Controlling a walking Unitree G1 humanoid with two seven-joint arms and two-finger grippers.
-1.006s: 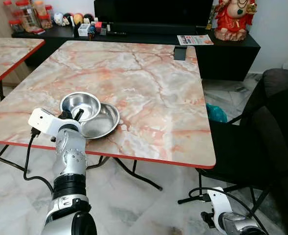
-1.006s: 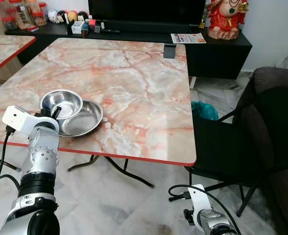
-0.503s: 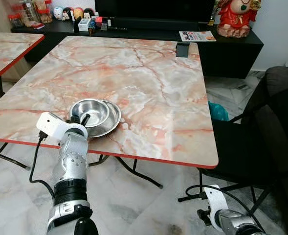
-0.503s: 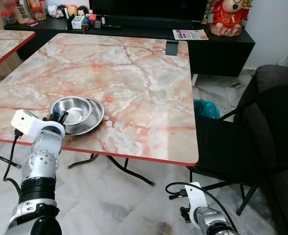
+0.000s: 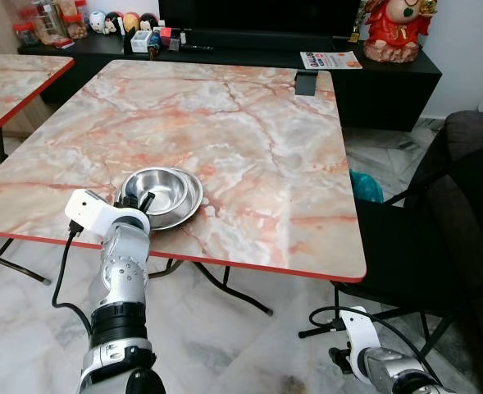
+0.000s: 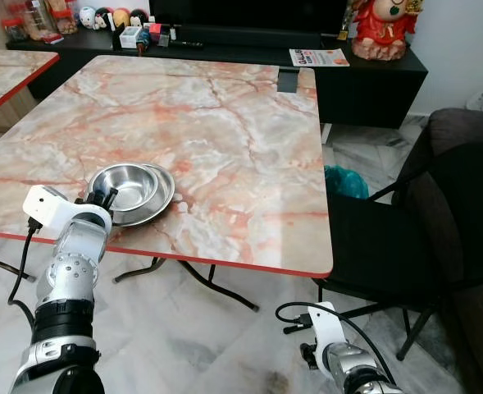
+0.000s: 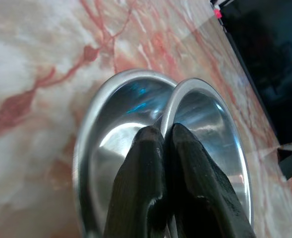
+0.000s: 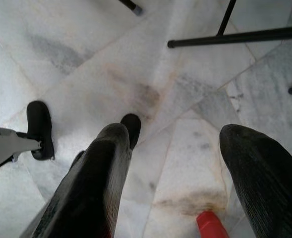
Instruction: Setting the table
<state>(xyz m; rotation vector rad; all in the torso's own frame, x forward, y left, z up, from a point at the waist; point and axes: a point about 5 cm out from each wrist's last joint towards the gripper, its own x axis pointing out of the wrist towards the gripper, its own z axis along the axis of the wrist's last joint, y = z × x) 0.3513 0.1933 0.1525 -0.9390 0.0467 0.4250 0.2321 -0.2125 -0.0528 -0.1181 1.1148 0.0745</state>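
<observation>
- Steel bowl (image 5: 157, 190) is held tilted just above a wider steel plate (image 5: 185, 205) near the front left edge of the marble table (image 5: 249, 139).
- Left gripper (image 7: 164, 136) reaches over that near edge; its two black fingers (image 7: 146, 163) are pinched tight on the bowl's near rim, one inside the bowl and one outside it.
- Right gripper (image 8: 178, 163) hangs low beside the table, over the pale tiled floor (image 8: 150, 74), with its fingers spread wide and nothing between them.
- Black chair (image 5: 438, 246) stands just right of the table.
- Dark sideboard (image 5: 249, 57) runs along the far wall, with a red figurine (image 5: 397, 29) at its right end.
</observation>
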